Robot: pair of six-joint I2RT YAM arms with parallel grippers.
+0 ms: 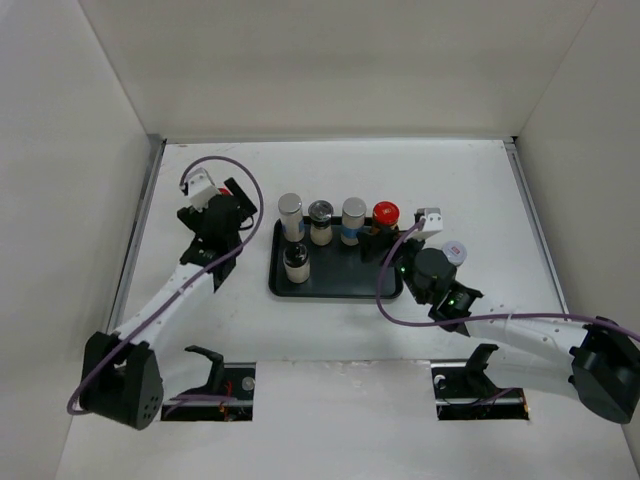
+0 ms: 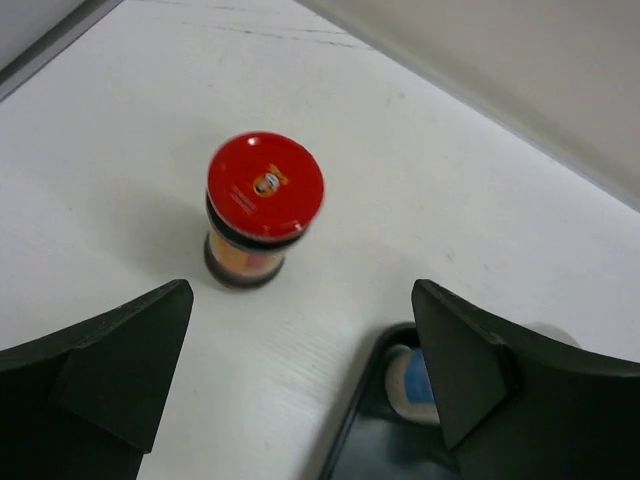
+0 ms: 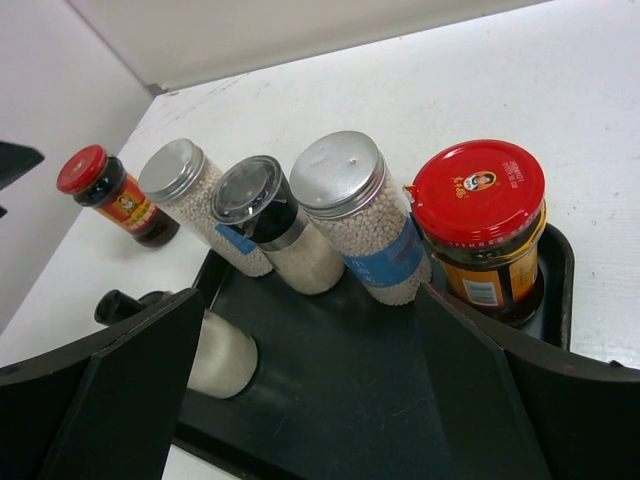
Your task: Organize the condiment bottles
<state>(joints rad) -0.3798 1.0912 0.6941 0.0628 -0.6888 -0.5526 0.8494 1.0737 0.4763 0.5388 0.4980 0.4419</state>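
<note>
A black tray (image 1: 340, 285) holds a back row of condiment bottles: a silver-capped shaker (image 1: 290, 207), a glass grinder (image 1: 320, 212), a second silver-capped shaker (image 1: 353, 209) and a red-capped jar (image 1: 386, 212). Another grinder (image 1: 296, 262) stands in front at the tray's left. A second red-capped jar (image 2: 265, 187) stands on the table left of the tray, just beyond my open, empty left gripper (image 2: 300, 370). My right gripper (image 3: 310, 380) hangs open over the tray's right part, holding nothing. One more bottle (image 1: 455, 250) stands off the tray beside my right wrist.
White walls close in the table on the left, back and right. The tray's corner (image 2: 360, 420) lies to the right of my left gripper. A purple cable (image 1: 245, 180) loops above the left wrist.
</note>
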